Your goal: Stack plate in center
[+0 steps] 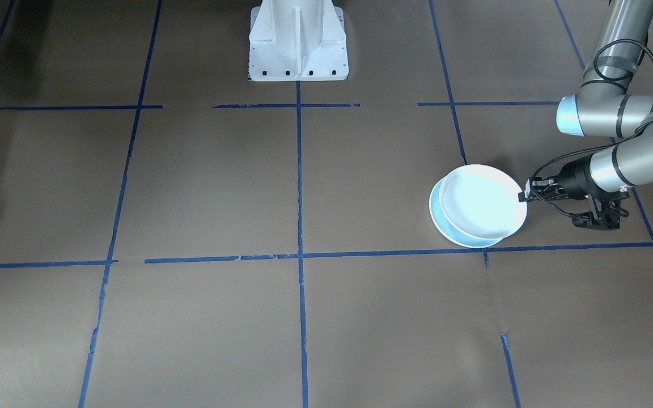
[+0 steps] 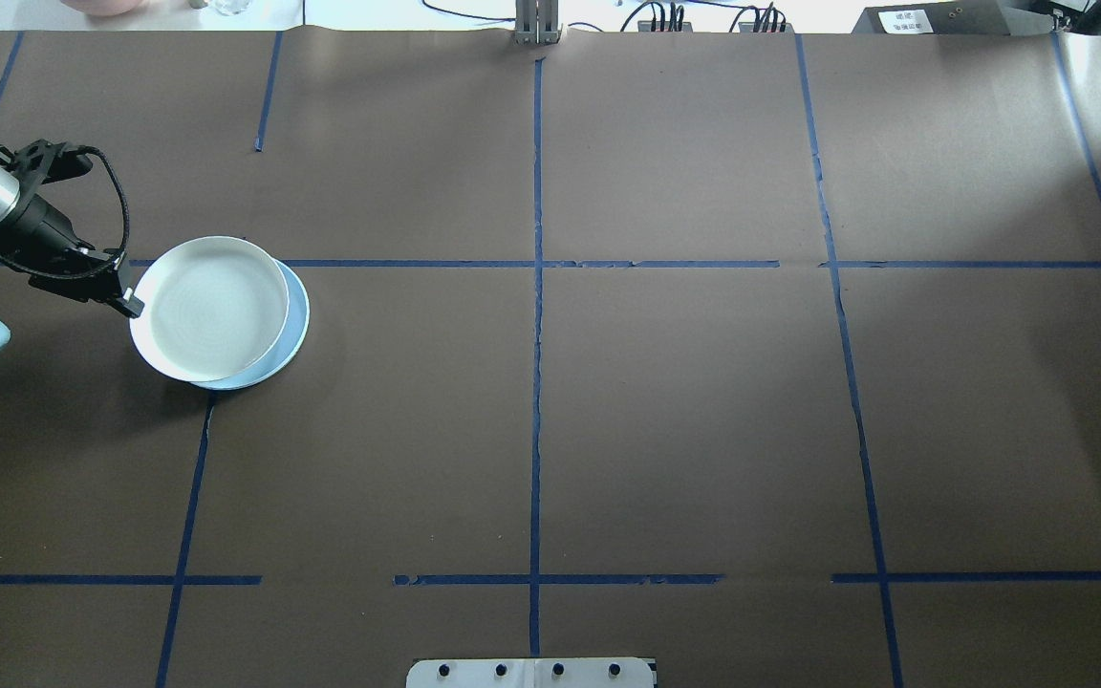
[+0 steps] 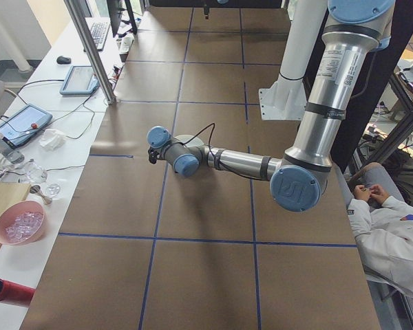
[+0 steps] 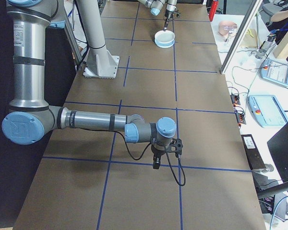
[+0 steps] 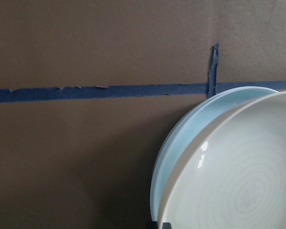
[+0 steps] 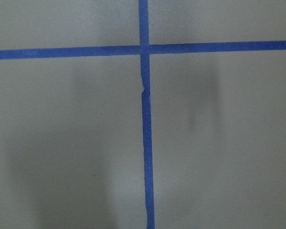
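Observation:
A round white plate (image 2: 211, 308) with faint concentric rings lies offset on top of a light blue plate (image 2: 294, 325), at the table's left in the overhead view. The blue plate shows as a crescent (image 1: 437, 214) beyond the white one (image 1: 482, 201). My left gripper (image 2: 130, 304) is shut on the white plate's near rim, its fingertips dark at the bottom edge of the left wrist view (image 5: 159, 224). My right gripper (image 4: 156, 165) hangs low over bare paper near a tape crossing, far from the plates. I cannot tell whether it is open or shut.
Brown paper with a blue tape grid (image 2: 536, 382) covers the table. The robot's white base (image 1: 298, 45) stands at its rear edge. A seated person (image 3: 389, 234) is beside the table, and a side bench holds a pink bowl (image 3: 17, 223) and tablets.

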